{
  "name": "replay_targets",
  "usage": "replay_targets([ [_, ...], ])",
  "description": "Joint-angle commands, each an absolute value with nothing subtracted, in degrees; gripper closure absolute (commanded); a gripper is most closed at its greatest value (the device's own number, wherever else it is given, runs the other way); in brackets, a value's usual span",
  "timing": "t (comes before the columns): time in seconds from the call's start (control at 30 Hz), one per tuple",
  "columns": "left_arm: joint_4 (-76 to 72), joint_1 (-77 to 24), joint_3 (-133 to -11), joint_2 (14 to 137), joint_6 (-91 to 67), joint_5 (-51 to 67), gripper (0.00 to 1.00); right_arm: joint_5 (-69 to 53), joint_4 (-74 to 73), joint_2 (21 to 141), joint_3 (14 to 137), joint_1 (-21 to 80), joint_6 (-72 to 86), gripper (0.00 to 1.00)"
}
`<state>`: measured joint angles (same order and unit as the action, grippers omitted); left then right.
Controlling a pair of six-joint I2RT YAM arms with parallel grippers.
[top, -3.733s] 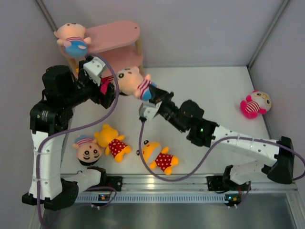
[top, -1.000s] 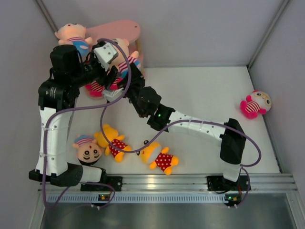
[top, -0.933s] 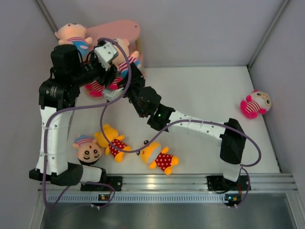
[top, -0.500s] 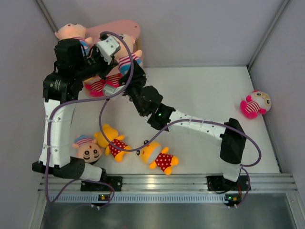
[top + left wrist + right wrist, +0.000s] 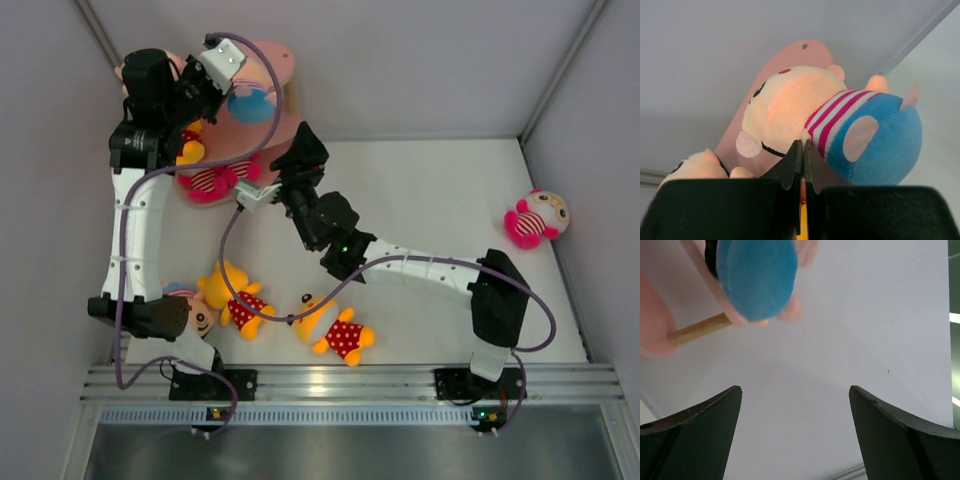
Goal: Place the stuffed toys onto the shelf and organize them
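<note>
One boy doll (image 5: 830,120) lies along the shelf (image 5: 810,50) top, just beyond the pressed-together left gripper (image 5: 802,146); right gripper (image 5: 795,392) spread below.

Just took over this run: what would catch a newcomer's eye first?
At the far left, a boy doll in blue shorts lies on the pink shelf's top board, the shut left hand at its neck and the open right hand lower beside the shelf. Two yellow bears lie near the front, and a pink doll alone at the right.

The white worktop (image 5: 440,190) carries the shelf (image 5: 285,62). Nearer than the shelf lie a boy doll (image 5: 199,319), a left bear (image 5: 238,300) and a right bear (image 5: 338,332). A pink doll (image 5: 535,218) lies well to the shelf's right.
</note>
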<state>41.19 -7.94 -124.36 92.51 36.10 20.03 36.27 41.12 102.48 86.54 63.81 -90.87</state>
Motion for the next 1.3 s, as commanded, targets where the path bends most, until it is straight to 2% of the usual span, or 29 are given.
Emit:
replay_targets([
  [0.0, 30.51, -2.29, -127.44, 93.43, 35.77, 24.51, 1.00, 39.45, 49.21, 95.90, 80.27, 63.46, -89.39, 0.12],
  [0.17, 25.50, -0.35, -127.00, 93.69, 35.95, 31.18, 1.00, 40.69, 49.04, 89.14, 73.49, 63.98, -82.29, 0.11],
  [0.37, 23.12, 6.57, -129.72, 98.35, 31.14, 35.67, 1.00, 41.75, 47.90, 83.16, 67.77, 64.16, -74.55, 0.10],
  [0.57, 20.22, 9.66, -129.46, 100.89, 32.26, 41.48, 1.00, 42.27, 46.58, 81.39, 65.66, 64.25, -72.95, 0.10],
  [0.73, 18.28, 11.07, -133.76, 104.84, 29.01, 44.82, 1.00, 43.94, 46.50, 80.86, 63.81, 64.25, -71.90, 0.10],
  [1.27, 17.67, 13.10, -130.61, 107.40, 28.39, 44.65, 1.00, 44.65, 43.07, 78.66, 60.64, 64.16, -67.06, 0.09],
])
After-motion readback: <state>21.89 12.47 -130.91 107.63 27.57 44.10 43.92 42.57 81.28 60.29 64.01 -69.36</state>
